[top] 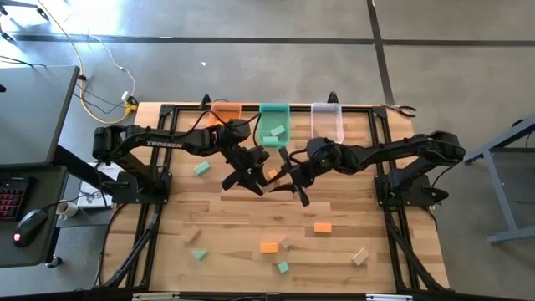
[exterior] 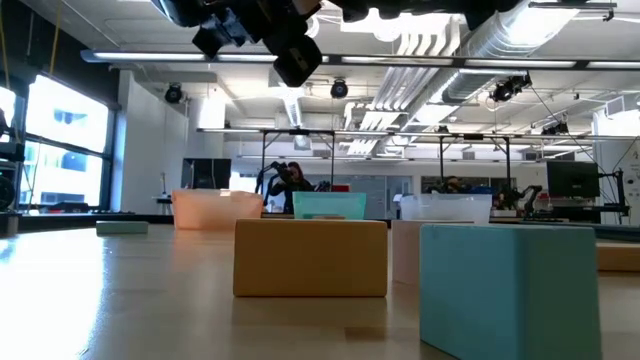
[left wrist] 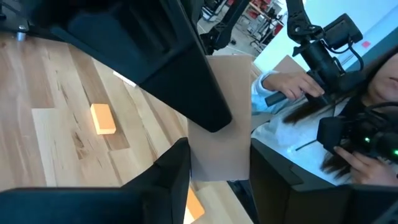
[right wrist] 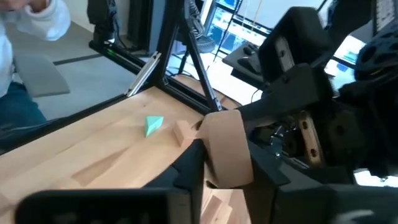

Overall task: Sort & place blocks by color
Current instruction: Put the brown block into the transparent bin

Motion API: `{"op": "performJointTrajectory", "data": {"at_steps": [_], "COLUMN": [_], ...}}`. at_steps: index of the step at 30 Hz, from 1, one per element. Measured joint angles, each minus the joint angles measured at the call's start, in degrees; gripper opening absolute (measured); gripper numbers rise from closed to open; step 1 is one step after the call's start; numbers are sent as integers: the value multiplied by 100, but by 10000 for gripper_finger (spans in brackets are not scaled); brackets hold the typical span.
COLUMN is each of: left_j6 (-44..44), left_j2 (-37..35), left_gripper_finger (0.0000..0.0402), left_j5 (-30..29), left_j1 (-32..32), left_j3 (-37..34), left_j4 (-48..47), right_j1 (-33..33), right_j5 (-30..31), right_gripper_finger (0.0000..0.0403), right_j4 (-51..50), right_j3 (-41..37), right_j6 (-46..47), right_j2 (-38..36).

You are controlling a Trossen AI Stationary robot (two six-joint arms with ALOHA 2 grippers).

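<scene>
Both grippers meet above the middle of the table on one pale wood block (left wrist: 221, 118), also the pale wood block (right wrist: 227, 146) in the right wrist view. My left gripper (top: 249, 177) and my right gripper (top: 292, 184) face each other, each shut on this block. Loose on the table lie an orange block (top: 270, 174) below the grippers, further orange blocks (top: 323, 227) (top: 268, 247), teal blocks (top: 201, 168) (top: 198, 253) (top: 282, 267) and wood blocks (top: 191, 234) (top: 360, 256). The low view shows an orange block (exterior: 310, 258) and a teal block (exterior: 510, 290) close up. My left gripper (left wrist: 217, 165) pinches the pale wood block's lower end (left wrist: 217, 158) between its two fingers (left wrist: 171, 171). The block is lifted clear of the table. My right gripper (right wrist: 227, 171) pinches the same block's other end (right wrist: 227, 165) between its two fingers (right wrist: 189, 168), coming from the opposite side; the left gripper's finger (right wrist: 267, 115) shows on the block beyond.
Three bins stand in a row at the far edge: orange bin (top: 226, 110), green bin (top: 274, 115) with teal blocks inside, clear bin (top: 327, 123). A dark frame (top: 155, 209) borders the table on both sides. A person (left wrist: 348, 124) sits beyond the table.
</scene>
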Motion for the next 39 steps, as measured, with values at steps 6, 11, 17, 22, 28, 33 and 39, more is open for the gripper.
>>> {"op": "performJointTrajectory", "data": {"at_steps": [6,11,17,22,28,33,39], "left_j6": [133,175,543,811,1075,1074,1305], "left_j2": [0,-9,-3,0,0,0,0], "left_gripper_finger": [131,155,191,216,217,216,216], "left_j5": [-81,-690,-1411,-2456,-3623,-3823,-4071], "left_j1": [4,2,9,68,302,503,610], "left_j3": [-2,0,0,0,0,0,0], "left_j4": [-6,91,-14,-433,-1084,-1347,-1901], "right_j1": [3,-12,-8,-10,-65,-252,-637], "right_j5": [-26,226,1086,1725,2571,3086,3955], "right_gripper_finger": [35,35,35,35,35,35,35], "right_j4": [-95,-170,-651,-1402,-2132,-2700,-3252], "right_j3": [-1,-2,3,4,0,0,0], "right_j6": [-49,40,49,219,537,806,1232], "right_j2": [0,7,-2,1,7,4,2]}}
